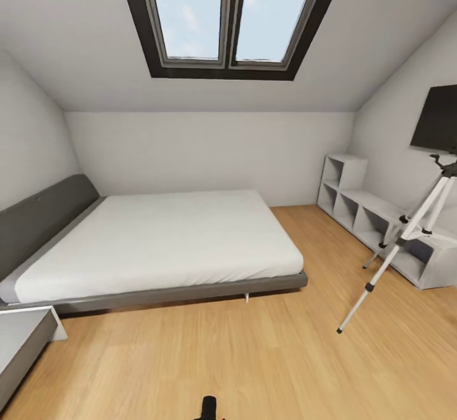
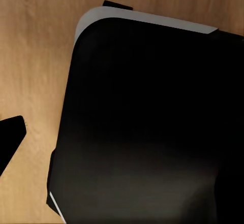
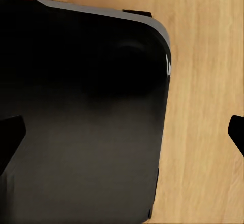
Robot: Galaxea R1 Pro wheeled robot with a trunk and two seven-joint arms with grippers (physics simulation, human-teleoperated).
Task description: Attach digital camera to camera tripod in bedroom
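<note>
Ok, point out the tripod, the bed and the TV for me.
tripod (image 1: pixel 406 235): head view, on the silver front leg near its upper black joint.
bed (image 1: pixel 171 239): head view, on the middle of the white mattress.
TV (image 1: pixel 438 118): head view, on the black screen on the right wall.

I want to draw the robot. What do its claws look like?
The right claw has two plain black fingers with wedge-shaped tips. The left claw's finger looks just the same: flat black and pointy. I can't see any markings or cables on them.
</note>
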